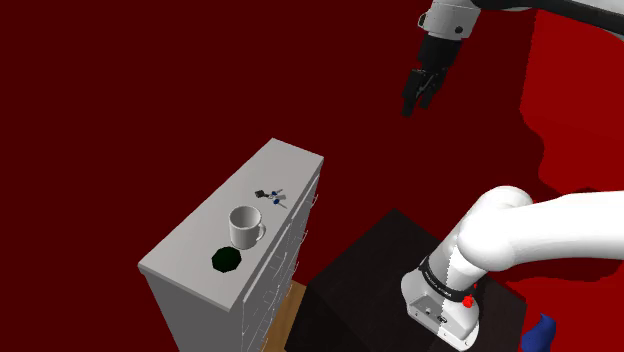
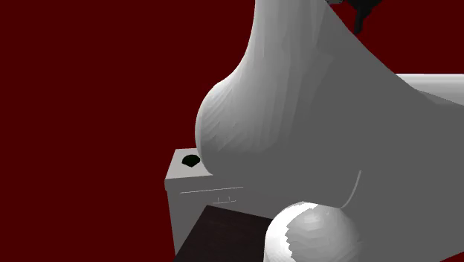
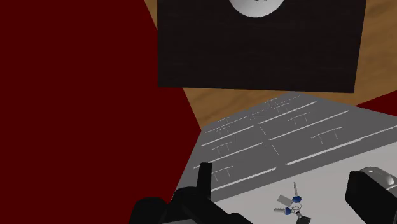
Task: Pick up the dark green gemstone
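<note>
on the dresser's (image 1: 190, 245) near end in the shoulder view, the gem (image 1: 227, 261) sits just beside the mug (image 1: 245, 227), at its seven o'clock. my jaws hang apart and empty, high above; the gem lies well off toward their eight o'clock. the wrist view looks down on the keys (image 3: 289, 205), so i judge i must carry past the mug.

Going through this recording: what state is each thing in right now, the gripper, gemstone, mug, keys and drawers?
Gripper: open, empty, high up and clear of the dresser.
Gemstone: lying on the dresser top, not held.
Mug: upright, next to the gemstone.
Keys: lying flat on the dresser top.
Drawers: those visible are shut.
</note>
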